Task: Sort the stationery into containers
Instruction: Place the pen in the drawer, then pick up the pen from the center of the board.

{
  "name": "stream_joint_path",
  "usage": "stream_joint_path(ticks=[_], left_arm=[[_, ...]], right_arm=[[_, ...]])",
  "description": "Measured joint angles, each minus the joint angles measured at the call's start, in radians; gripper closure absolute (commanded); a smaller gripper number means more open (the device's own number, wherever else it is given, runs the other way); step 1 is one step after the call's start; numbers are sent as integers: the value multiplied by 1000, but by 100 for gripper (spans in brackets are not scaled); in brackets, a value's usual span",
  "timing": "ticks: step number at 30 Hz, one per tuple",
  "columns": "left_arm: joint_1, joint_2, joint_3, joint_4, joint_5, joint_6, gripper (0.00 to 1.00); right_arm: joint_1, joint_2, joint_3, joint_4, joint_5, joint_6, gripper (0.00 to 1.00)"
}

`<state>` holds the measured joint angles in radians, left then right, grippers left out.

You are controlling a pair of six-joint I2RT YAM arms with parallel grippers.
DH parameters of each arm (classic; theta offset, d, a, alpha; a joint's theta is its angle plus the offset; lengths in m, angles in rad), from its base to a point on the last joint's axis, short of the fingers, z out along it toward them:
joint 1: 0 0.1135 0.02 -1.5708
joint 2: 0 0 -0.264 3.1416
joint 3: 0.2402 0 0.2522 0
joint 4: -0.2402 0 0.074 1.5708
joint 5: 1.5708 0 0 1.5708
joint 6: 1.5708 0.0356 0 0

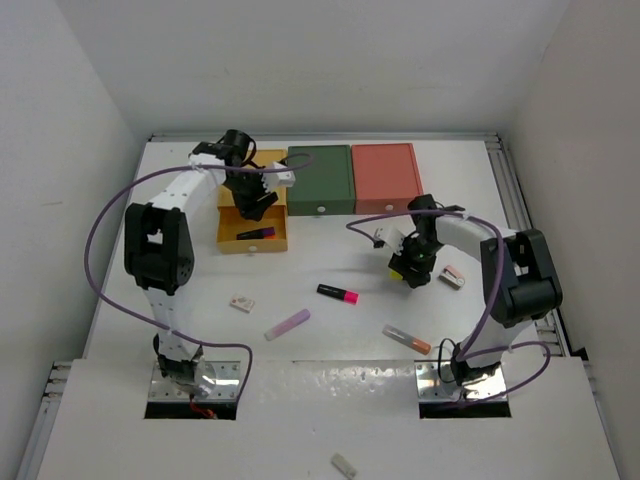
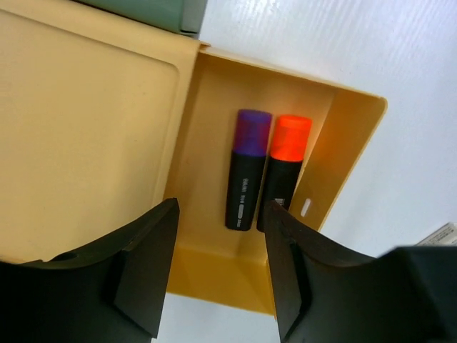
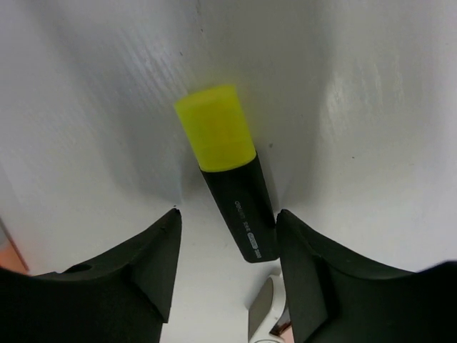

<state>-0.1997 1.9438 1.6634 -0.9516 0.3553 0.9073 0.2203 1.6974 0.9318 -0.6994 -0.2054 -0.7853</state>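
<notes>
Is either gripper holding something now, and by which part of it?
Nothing is held. The left gripper is open above the yellow drawer. The right gripper straddles the black body of the yellow-capped marker, jaws open, not clamped.

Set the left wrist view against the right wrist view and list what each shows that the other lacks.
Left wrist only: the open yellow drawer holding a purple-capped marker and an orange-capped marker side by side, plus a corner of the green box. Right wrist only: a yellow-capped marker lying on the table. Both: black fingers spread open, the left gripper and the right gripper, and white table surface.
</notes>
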Motion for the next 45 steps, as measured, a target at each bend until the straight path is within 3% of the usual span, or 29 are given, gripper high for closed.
stream_joint_path(ticks=[4,5,8,9,10,14,19,22,28,34,42,45], left_arm=[[22,-2,3,26,45,-53,41],[27,-4,4,29,58,-68,41],[49,-27,4,47,116,-143,36],[59,-44,3,59,137,-171,32],[71,-69,-5,83,163,-214,16],[145,-315,-194,271,279,-417,4],[174,-716,-507,548,367,-678,0],[143,-808,-574,658,431,-821,2],[99,-775,-650,866,529,-1172,5],[21,-761,-680,1005,539,-1379,6],[-45,-721,-689,1126,538,-1512,14],[-70,-705,-689,1140,539,-1529,28]], right_arm=[[19,0,-41,34,18,-9,65],[24,-1,-44,40,24,-10,77],[32,-4,-47,52,34,-6,98],[34,-7,-48,53,35,-2,100],[38,-10,-50,55,36,1,100],[66,-80,-66,51,31,37,100],[84,-183,68,-6,-85,191,100],[95,-187,210,16,-212,363,100],[187,-204,301,205,-452,805,100],[269,-188,313,413,-604,1184,100],[328,-134,367,492,-645,1320,100],[347,-121,376,499,-653,1334,100]])
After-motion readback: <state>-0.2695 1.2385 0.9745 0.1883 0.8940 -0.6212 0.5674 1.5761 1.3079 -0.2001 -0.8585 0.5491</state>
